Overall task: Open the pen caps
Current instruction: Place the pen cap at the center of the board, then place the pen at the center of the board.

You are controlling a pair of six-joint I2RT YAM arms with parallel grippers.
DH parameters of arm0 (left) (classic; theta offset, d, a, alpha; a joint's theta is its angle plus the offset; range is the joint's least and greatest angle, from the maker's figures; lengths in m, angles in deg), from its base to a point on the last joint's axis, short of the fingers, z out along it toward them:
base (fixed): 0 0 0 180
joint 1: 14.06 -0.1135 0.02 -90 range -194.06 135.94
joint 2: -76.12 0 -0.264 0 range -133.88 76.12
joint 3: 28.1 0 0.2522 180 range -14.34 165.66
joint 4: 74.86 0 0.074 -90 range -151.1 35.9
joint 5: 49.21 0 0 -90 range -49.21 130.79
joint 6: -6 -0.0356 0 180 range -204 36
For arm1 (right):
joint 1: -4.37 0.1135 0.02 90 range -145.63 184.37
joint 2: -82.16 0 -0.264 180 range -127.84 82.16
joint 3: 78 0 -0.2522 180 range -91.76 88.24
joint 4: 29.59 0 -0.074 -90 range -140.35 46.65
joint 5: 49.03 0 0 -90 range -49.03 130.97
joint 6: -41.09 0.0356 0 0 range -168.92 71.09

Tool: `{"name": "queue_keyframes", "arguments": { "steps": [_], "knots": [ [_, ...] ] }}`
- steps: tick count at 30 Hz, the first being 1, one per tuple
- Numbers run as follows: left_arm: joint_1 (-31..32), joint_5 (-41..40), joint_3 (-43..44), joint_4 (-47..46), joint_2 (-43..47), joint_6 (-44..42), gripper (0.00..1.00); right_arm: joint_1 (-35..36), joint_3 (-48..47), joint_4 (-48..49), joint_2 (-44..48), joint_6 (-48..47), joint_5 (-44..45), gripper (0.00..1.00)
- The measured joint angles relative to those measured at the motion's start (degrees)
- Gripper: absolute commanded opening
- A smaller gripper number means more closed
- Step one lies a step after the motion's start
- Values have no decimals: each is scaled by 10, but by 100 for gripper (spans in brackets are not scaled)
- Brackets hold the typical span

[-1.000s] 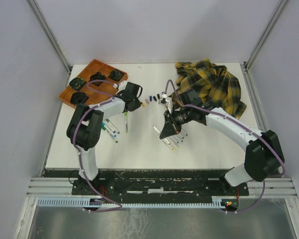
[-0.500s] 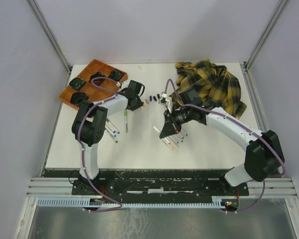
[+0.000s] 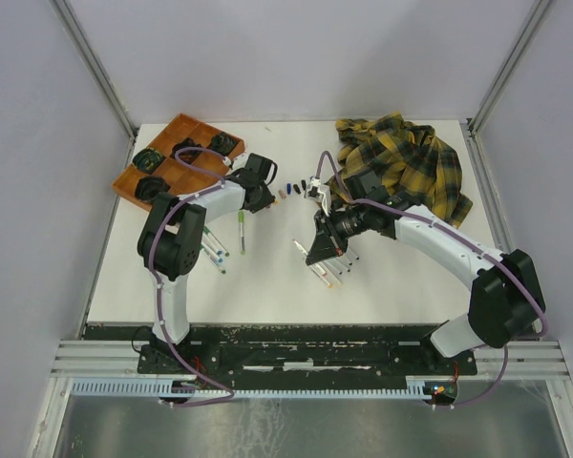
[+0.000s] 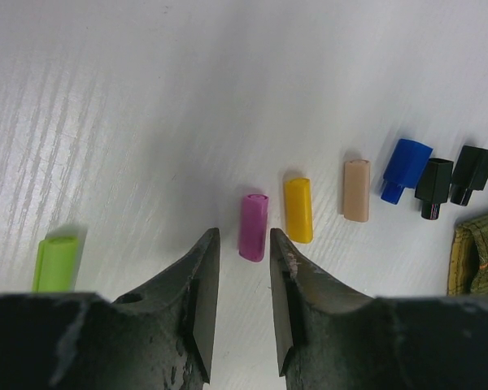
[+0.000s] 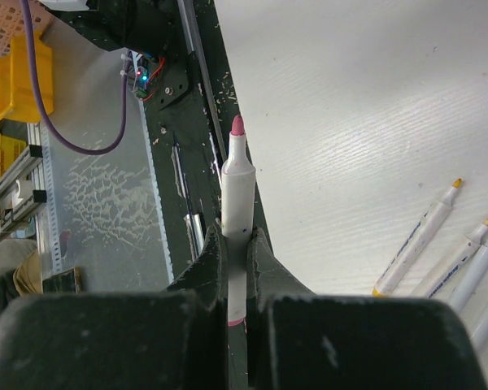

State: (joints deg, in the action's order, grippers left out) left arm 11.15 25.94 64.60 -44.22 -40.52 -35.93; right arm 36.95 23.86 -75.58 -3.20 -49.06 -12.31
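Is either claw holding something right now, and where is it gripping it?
The right gripper holds an uncapped pink-tipped marker by its white barrel. The left gripper is open and holds nothing; a pink cap lies loose by its tips.

The left arm was folded sharply at its elbow and reached away from its base, the left gripper pointed downward with its fingers parted and nothing between them. The right arm stretched leftward toward the middle, and the right gripper was clamped tight on a marker.
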Motion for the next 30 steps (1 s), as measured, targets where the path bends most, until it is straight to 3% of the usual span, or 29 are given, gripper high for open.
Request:
{"name": "queue_keyframes", "arguments": {
  "steps": [6,13,22,30],
  "knots": [
    [0,3,-4,2,14,-5,38,0,0,0,-2,-2,4,1],
    [0,25,-91,-39,160,-22,37,12,-1,-9,-30,-13,46,1],
    [0,60,-339,-195,413,-70,50,78,-23,-45,-100,-10,177,1],
    [-1,59,-488,-244,605,-94,52,136,-28,-51,-118,50,332,3]
  ]
}}
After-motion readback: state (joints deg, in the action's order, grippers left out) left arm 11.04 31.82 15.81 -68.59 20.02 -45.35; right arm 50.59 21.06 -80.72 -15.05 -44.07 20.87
